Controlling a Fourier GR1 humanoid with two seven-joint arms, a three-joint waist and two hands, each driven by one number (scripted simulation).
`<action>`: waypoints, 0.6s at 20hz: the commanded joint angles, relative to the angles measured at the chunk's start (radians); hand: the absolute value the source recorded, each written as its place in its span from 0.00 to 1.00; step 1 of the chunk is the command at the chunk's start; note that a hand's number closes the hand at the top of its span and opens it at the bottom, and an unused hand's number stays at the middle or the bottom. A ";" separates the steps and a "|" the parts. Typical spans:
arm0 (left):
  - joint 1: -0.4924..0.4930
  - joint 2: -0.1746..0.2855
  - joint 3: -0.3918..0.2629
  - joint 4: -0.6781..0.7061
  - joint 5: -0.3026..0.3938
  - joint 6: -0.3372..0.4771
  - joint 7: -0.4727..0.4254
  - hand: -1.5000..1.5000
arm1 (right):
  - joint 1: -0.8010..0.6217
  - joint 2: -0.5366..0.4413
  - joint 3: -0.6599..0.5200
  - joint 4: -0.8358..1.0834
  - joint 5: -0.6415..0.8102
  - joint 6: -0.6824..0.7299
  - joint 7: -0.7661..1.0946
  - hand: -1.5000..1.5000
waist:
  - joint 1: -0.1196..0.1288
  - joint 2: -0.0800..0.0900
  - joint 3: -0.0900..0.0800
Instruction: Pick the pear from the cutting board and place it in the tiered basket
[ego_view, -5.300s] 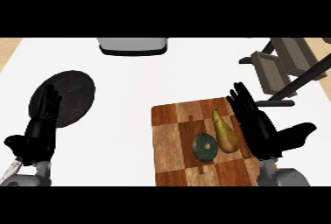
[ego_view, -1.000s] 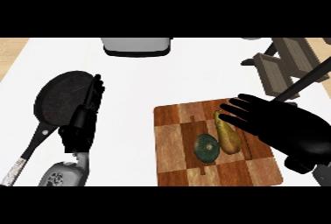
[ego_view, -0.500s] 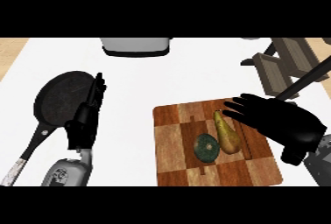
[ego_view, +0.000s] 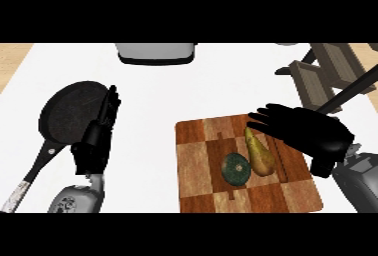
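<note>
I see my right hand (ego_view: 310, 132) over the far right part of the cutting board (ego_view: 203, 190), fingers (ego_view: 267, 120) spread and slightly bent, holding nothing. Whether they touch the pear (ego_view: 258, 152) I cannot tell. The pear lies on the board's right half, just beside a round green thing (ego_view: 237, 169). Left of the board, my left hand (ego_view: 94, 142) has its fingers straight and together by the frying pan (ego_view: 66, 110).

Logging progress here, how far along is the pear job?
Nothing done yet: the pear lies on the cutting board. In hand: the right hand is open beside its top, not gripping. Remaining: grasp, lift, place in the tiered basket.
</note>
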 joint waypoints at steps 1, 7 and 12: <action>-0.007 -0.009 0.000 -0.016 -0.015 -0.010 0.023 0.50 | -0.027 0.063 0.013 0.018 0.032 0.044 -0.006 0.00 | 0.000 0.000 0.000; -0.055 -0.025 0.021 0.027 -0.029 -0.004 0.019 0.50 | 0.030 0.091 0.050 0.051 0.089 -0.003 -0.008 0.00 | -0.002 0.000 0.000; 0.009 -0.007 0.051 0.064 -0.005 -0.036 -0.074 0.50 | -0.021 0.143 0.045 0.080 0.103 0.043 0.039 0.00 | 0.000 0.001 0.000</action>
